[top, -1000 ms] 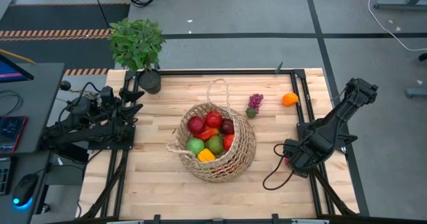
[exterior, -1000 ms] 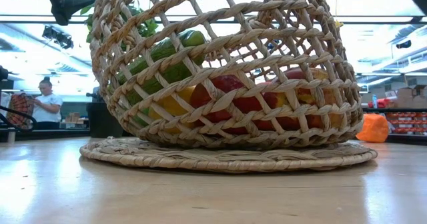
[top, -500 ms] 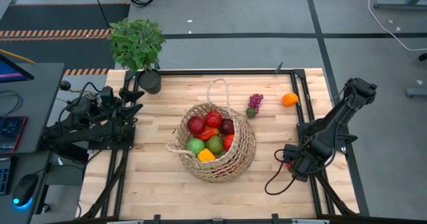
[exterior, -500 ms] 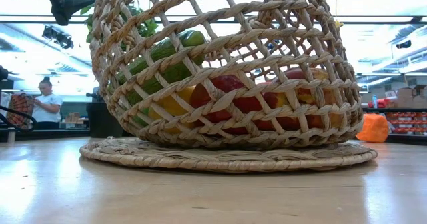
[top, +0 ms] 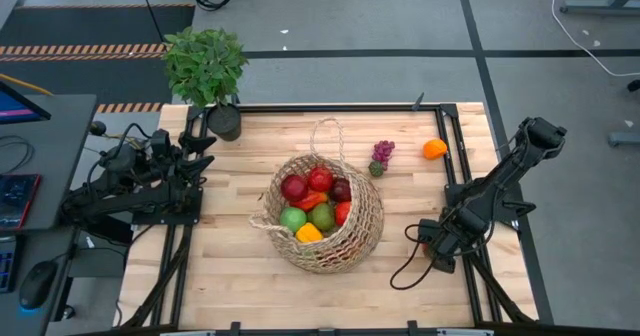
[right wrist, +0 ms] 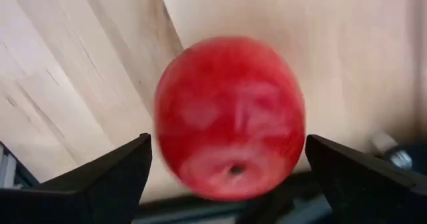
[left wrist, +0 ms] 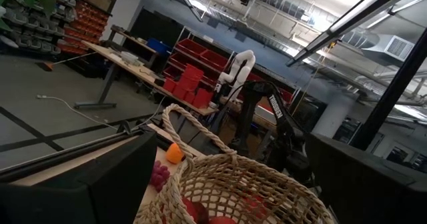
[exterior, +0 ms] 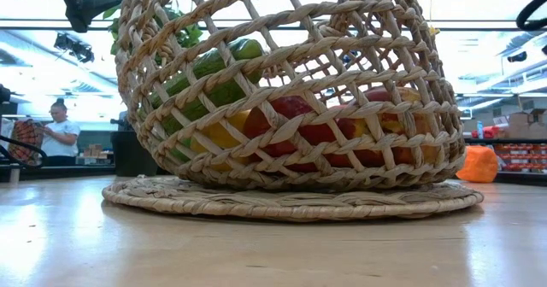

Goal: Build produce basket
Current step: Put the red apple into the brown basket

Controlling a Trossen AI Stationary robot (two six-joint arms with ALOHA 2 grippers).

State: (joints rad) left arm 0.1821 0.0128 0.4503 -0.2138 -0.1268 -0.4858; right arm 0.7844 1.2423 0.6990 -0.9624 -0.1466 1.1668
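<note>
The tan wicker basket [top: 322, 214] stands mid-table on its flat woven base [exterior: 291, 200]. It holds produce: red apples, a green apple, a pear, a yellow piece and a cucumber [exterior: 214, 69]. Purple grapes [top: 382, 153] and an orange [top: 434, 149] lie on the table to its far right. My right gripper [top: 437, 244] points down near the right edge, open. In the right wrist view a red apple [right wrist: 230, 117] lies on the wood between the gripper's [right wrist: 227, 141] two fingers, untouched. My left gripper [top: 205, 146] waits open at the left edge.
A potted plant [top: 207, 66] stands at the far left corner. Black frame rails [top: 455, 156] run along the table's edges. A black cable loop [top: 408, 266] hangs beside my right gripper. A person [exterior: 60, 133] stands in the room behind the table.
My right gripper has come down toward the red apple on the table, staying open.
</note>
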